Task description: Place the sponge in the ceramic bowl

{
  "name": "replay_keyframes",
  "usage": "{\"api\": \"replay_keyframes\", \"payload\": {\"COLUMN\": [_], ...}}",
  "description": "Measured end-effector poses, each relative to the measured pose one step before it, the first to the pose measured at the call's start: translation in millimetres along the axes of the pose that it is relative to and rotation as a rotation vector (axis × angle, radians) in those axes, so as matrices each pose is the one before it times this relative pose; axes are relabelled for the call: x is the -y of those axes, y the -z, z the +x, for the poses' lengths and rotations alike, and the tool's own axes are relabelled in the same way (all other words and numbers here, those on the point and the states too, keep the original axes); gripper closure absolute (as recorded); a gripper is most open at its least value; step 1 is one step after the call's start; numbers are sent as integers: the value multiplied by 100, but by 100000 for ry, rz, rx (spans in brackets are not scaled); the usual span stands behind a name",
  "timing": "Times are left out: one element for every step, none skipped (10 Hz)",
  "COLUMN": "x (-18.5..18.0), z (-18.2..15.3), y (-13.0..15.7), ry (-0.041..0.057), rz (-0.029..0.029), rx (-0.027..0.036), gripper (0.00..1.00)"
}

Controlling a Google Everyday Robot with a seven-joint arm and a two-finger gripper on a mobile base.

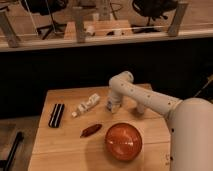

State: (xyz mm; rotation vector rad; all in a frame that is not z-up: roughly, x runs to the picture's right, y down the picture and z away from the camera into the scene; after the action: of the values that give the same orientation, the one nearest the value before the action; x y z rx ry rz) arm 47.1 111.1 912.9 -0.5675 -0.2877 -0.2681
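Note:
The ceramic bowl (123, 141), round and orange-red, sits on the wooden table (65, 145) near its front right. My gripper (112, 105) points down at the end of the white arm (150, 100), over the table's middle back and roughly a bowl's width behind the bowl. It hangs just right of a white bottle. The sponge is hidden; I cannot make it out anywhere on the table or at the gripper.
A white bottle (86, 106) lies on its side left of the gripper. A small dark red object (91, 130) lies left of the bowl. A black ribbed block (56, 115) rests near the table's left edge. Behind the table runs a dark wall and railing.

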Motion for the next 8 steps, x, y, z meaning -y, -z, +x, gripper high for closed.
{"api": "replay_keyframes", "payload": {"x": [-60, -249, -236, -360, -331, -357, -189, -298], "z": [-117, 100, 94, 284, 75, -158, -239, -116], "y": [526, 711, 652, 594, 387, 515, 640, 558], "ry": [388, 22, 6, -217, 57, 405, 414, 108], "rz": [252, -104, 6, -83, 115, 142, 297, 38], "rx": [186, -125, -218, -212, 155, 150, 138, 66], "gripper": [96, 96, 96, 96, 96, 96, 96, 96]}}
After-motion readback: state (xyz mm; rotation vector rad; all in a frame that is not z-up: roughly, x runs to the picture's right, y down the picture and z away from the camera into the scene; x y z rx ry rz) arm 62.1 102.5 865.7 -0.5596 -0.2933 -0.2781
